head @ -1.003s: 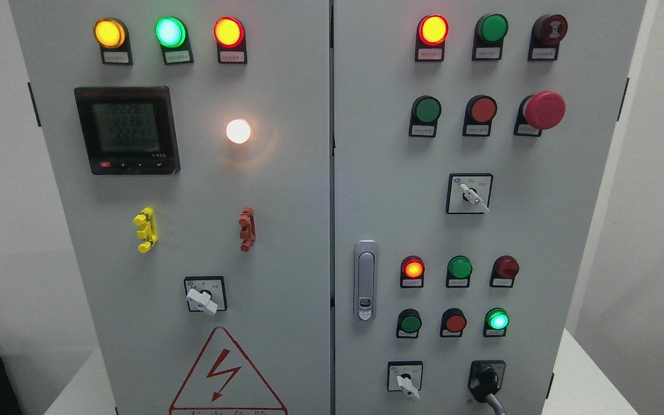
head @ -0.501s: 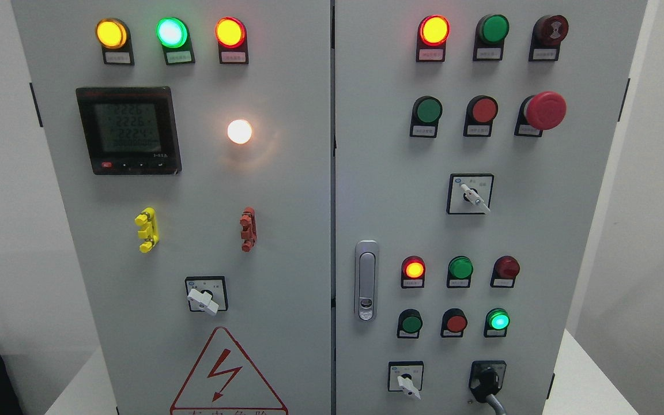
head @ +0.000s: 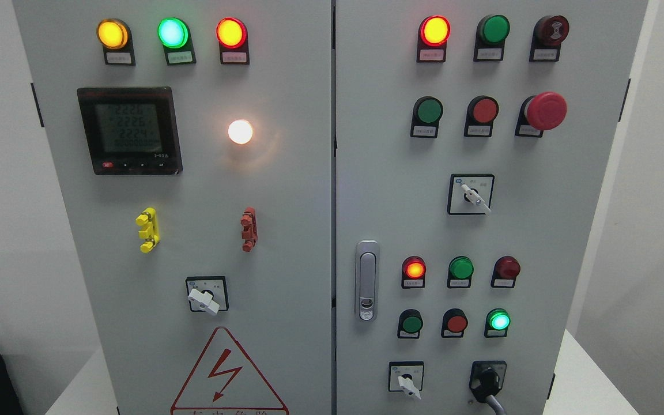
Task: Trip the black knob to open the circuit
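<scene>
A grey two-door control cabinet fills the head view. The black knob (head: 486, 381) sits at the lower right of the right door (head: 539, 242), on a black square plate, its handle pointing down and to the right. To its left is a white selector switch (head: 406, 381). No robot hand or arm shows anywhere in the picture.
The right door also carries a red mushroom stop button (head: 545, 110), a white selector (head: 471, 195), a metal door latch (head: 366, 280) and rows of lit and unlit lamps. The left door holds a digital meter (head: 129, 130), a white selector (head: 206, 296) and a lightning warning triangle (head: 227, 374).
The whole panel has slid a few pixels to the right in the picture, a slight camera shift. Nothing on the panel has changed.
</scene>
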### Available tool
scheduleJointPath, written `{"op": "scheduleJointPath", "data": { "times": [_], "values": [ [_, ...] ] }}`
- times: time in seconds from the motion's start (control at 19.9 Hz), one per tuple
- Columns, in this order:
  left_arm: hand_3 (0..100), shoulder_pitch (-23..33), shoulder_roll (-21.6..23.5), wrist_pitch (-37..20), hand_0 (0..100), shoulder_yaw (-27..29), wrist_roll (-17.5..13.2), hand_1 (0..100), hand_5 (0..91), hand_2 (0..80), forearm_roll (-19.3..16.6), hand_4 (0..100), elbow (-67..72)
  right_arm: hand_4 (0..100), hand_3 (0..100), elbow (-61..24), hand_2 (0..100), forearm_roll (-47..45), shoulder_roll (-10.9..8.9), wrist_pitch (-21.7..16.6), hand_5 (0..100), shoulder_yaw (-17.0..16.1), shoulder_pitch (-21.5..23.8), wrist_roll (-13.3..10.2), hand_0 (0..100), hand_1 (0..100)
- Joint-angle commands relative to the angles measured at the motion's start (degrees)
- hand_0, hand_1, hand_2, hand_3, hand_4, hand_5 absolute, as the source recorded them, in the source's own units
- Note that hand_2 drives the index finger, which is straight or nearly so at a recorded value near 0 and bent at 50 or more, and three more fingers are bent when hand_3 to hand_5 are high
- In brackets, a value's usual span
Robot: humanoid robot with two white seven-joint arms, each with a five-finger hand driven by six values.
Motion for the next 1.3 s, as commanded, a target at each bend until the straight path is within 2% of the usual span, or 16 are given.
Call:
{"op": "scheduleJointPath", "data": {
  "times": [0.0,0.35,1.25],
  "values": [
    [0,0.00,0.00,-0.16,12,-0.01,0.00,39,0.0,0.0,0.00,0,-1.43,93,100,0.48,4,0.00,-0.94,-0.10,84,-0.34,0.02,-0.02,0,3],
    [0,0.00,0.00,-0.16,12,-0.01,0.00,39,0.0,0.0,0.00,0,-1.43,93,100,0.57,4,-0.18,-1.03,-0.10,84,-2.10,-0.16,-0.10,0,4],
    [0,0.00,0.00,-0.16,12,-0.01,0.00,39,0.0,0.0,0.00,0,-1.43,93,100,0.75,5,-0.09,-1.11,-0.10,84,-2.27,0.02,-0.10,0,4]
  ]
}}
